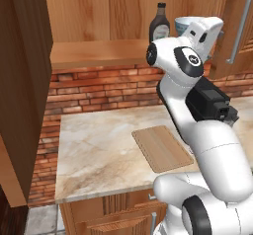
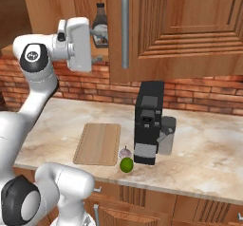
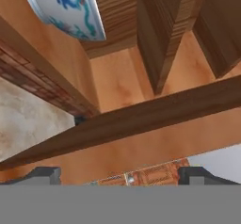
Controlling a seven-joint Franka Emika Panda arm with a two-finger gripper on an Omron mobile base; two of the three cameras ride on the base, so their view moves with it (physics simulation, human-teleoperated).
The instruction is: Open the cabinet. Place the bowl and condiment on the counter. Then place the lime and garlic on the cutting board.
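The cabinet (image 1: 24, 91) stands open, and on its shelf the bottle (image 1: 159, 23) sits just left of the bowl (image 1: 184, 25), with the tool (image 3: 120, 173) raised to shelf height beside them, its jaws spread wide and holding nothing. Below on the table (image 2: 209, 154), the board (image 2: 98, 144) lies bare. The garlic (image 2: 125, 152) and lime (image 2: 126, 164) rest together just off the board's right corner, in front of the black coffee machine (image 2: 148, 121).

The arm is raised high, its gripper (image 3: 117, 173) (jaws wide apart) empty.
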